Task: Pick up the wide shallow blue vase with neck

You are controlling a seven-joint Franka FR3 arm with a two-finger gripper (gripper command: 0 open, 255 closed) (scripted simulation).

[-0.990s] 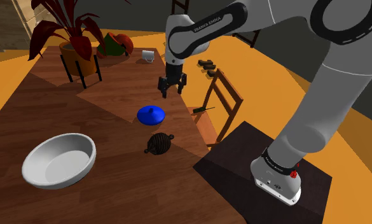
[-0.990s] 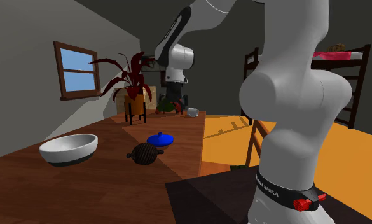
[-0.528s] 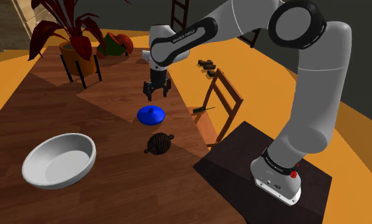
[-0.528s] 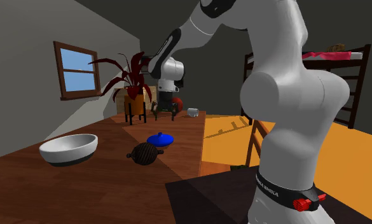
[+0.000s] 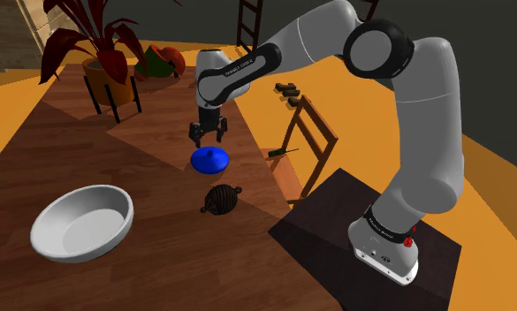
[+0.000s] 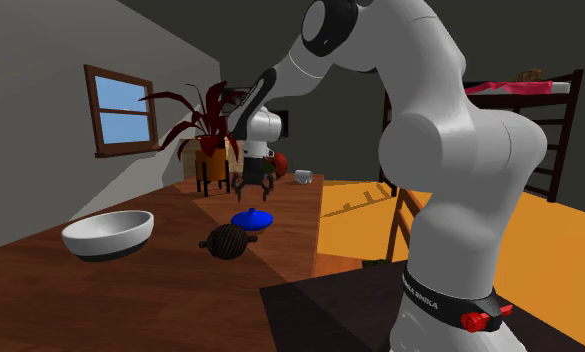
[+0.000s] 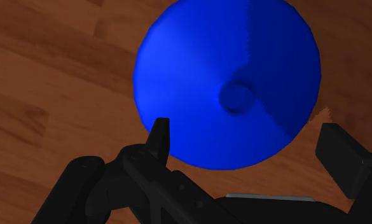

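Vs 0.5 s ago the gripper (image 5: 209, 134) has come lower, now just above the blue vase (image 5: 210, 160), fingers apart, nothing held. Vase sits near the table (image 5: 159, 256) edge at shoulder view's right; 1 dark pot (image 5: 220, 198) near it, bare wood around.

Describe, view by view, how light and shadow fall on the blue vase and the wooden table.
Shoulder view: a brighter wedge crosses the brown wooden table, and the wide shallow blue vase sits in that bright part. Wrist view: a straight edge splits the vase into a lighter and a darker part.
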